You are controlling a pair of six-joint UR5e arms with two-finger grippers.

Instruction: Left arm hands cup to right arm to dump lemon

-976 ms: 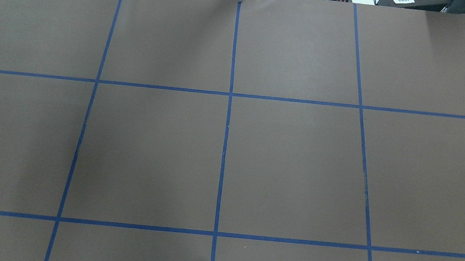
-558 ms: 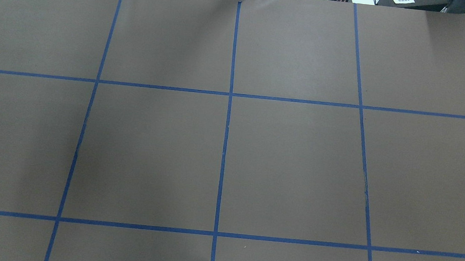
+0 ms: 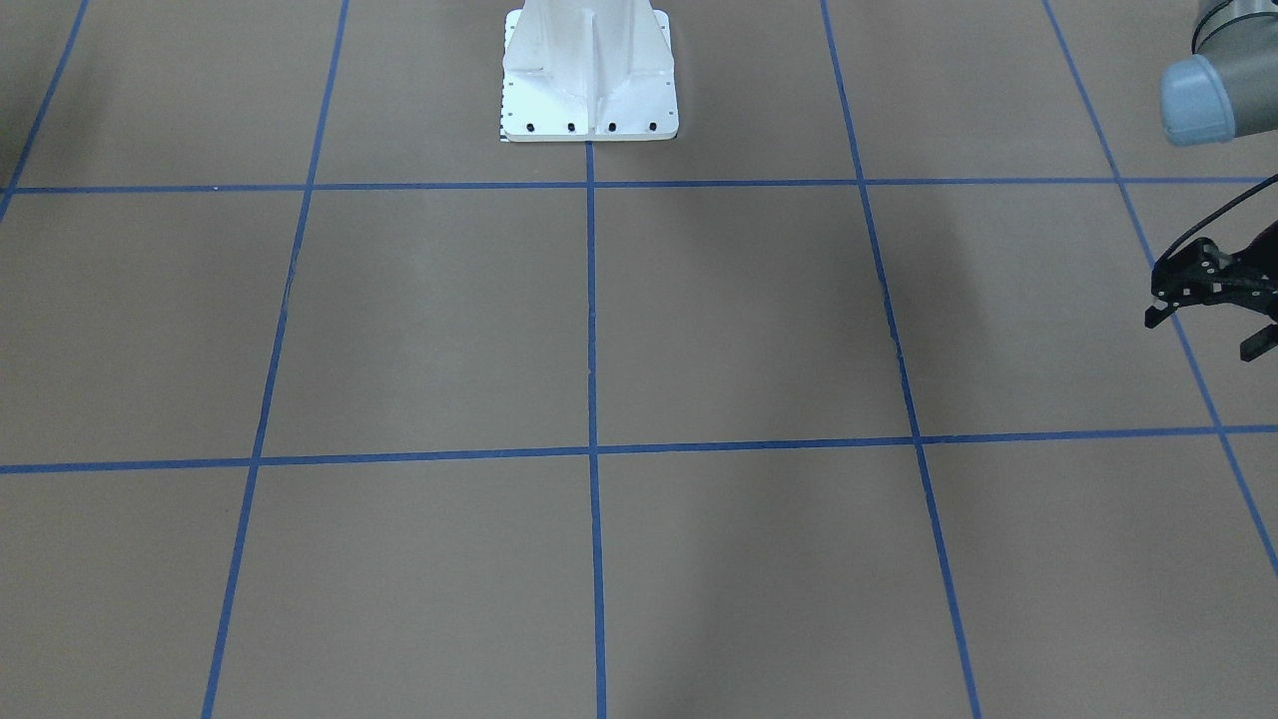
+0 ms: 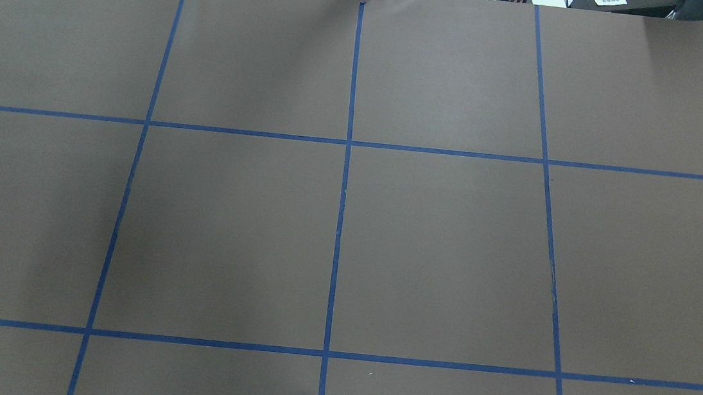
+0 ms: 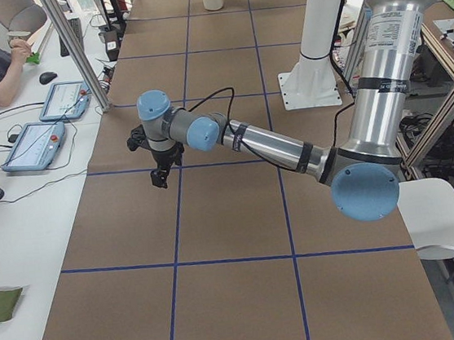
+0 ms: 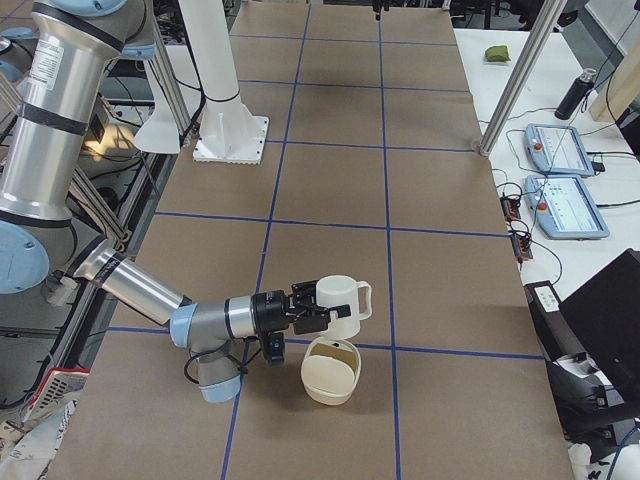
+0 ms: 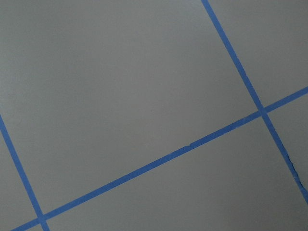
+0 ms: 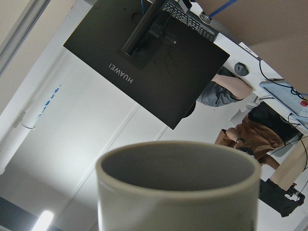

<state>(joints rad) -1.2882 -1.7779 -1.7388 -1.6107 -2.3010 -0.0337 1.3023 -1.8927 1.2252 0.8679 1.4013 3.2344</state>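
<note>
Although the white mug [image 6: 340, 300] hung, as it seemed, mouth-down at the right gripper [image 6: 311, 308] just above the cream bowl [image 6: 326, 386], it sat toward the bowl's far rim. A falling slice could therefore have landed on the brown table [image 6: 430, 250], or one could have stuck inside the mug. That gripper was clamped; a loose hold would have dropped the mug. The left gripper [image 3: 1205, 334] stood spread and empty, well apart. Count: one mug, one bowl, two grippers. The lemon slices could not be counted; only a yellowish patch [image 6: 338, 356] showed inside the bowl.
</note>
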